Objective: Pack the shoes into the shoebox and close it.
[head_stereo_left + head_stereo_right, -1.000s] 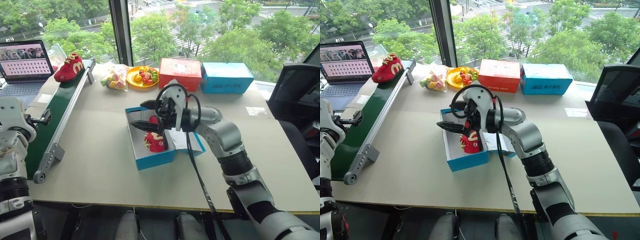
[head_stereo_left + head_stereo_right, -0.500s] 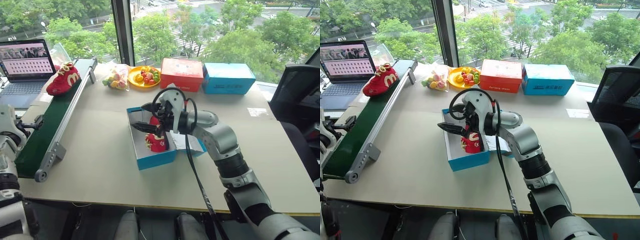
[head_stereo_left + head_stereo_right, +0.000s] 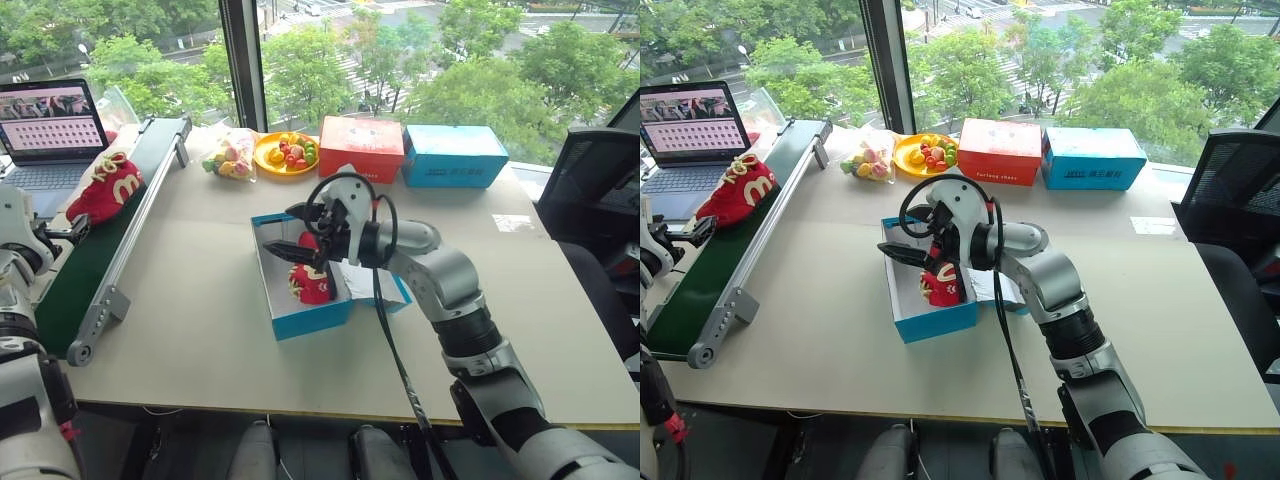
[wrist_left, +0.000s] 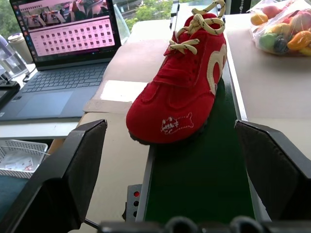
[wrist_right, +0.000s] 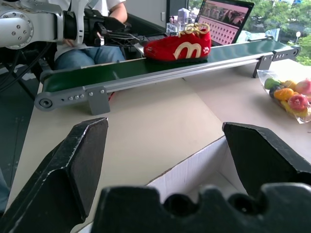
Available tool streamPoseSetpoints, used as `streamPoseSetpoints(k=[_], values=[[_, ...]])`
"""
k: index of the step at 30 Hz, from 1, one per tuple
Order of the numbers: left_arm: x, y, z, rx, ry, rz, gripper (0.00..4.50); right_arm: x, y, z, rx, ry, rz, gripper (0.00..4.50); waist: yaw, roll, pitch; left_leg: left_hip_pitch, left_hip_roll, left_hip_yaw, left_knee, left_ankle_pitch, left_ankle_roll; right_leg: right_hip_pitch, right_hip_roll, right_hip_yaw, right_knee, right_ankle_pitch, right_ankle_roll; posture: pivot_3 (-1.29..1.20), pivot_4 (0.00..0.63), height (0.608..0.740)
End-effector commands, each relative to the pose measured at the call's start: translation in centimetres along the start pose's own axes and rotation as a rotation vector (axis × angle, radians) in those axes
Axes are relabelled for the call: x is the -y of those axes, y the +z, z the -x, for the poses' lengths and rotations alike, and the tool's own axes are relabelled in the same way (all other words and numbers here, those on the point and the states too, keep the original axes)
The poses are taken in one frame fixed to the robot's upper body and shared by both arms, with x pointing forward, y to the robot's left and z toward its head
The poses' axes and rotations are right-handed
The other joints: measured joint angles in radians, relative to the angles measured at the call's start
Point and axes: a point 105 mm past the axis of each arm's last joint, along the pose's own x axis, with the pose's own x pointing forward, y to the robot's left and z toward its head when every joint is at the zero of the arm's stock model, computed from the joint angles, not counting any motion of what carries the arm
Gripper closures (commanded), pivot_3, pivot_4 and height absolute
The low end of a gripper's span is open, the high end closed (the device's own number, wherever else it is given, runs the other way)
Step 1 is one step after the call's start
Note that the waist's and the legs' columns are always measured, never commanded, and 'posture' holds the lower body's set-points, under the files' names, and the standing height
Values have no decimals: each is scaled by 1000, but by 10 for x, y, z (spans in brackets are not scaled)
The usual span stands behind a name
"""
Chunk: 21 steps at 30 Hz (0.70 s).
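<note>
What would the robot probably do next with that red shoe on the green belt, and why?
Probably ease the open left gripper forward around the red sneaker. It lies on the green conveyor belt, toe toward the gripper; the other sneaker is already in the blue shoebox.

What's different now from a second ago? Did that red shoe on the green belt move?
Yes. The red shoe on the conveyor belt has travelled along the green belt toward the robot's open left gripper, which waits at the belt's near end. Nothing was grasped or released. The open right gripper stayed over the blue shoebox, where the other shoe still lies.
</note>
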Motion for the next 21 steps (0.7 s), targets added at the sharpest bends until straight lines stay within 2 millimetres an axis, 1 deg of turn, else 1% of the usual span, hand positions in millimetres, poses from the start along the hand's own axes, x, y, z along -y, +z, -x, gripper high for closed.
streamPoseSetpoints(k=[1,4,8,14,16,18,19,21], values=[[-11,15,3,32,30,-28,0,0,13,5,41,-10,28,15,0,0,0,0,0,0,0,0,0,0,0,0,0,0,0,0,150,740],[-11,12,3,21,31,-20,0,0,12,6,37,-15,28,15,1,0,0,0,0,0,0,0,0,0,0,0,0,0,0,0,150,740],[-9,-2,3,-30,22,5,0,1,11,7,27,-16,31,15,2,0,0,0,0,0,0,0,0,0,0,0,0,0,0,0,150,740],[1,-41,8,-185,-43,-20,0,1,4,8,-10,-15,37,15,0,0,0,0,0,0,0,0,0,0,0,0,0,0,0,0,150,740],[5,-50,10,-217,-70,-14,0,1,4,8,-14,-19,38,15,0,0,0,0,0,0,0,0,0,0,0,0,0,0,0,0,150,740],[8,-60,12,-256,-90,-9,518,3,4,8,-18,-25,40,0,1,0,0,0,0,0,0,0,0,0,0,0,1,0,0,0,150,740],[10,-62,13,-263,-108,-9,665,3,4,8,-18,-27,41,0,1,0,0,0,0,0,0,0,0,0,0,0,1,0,0,0,150,740],[15,-64,13,-258,-135,10,1291,4,5,8,-20,-33,44,0,1,0,0,0,0,0,0,0,0,0,0,0,1,0,0,0,150,740]])
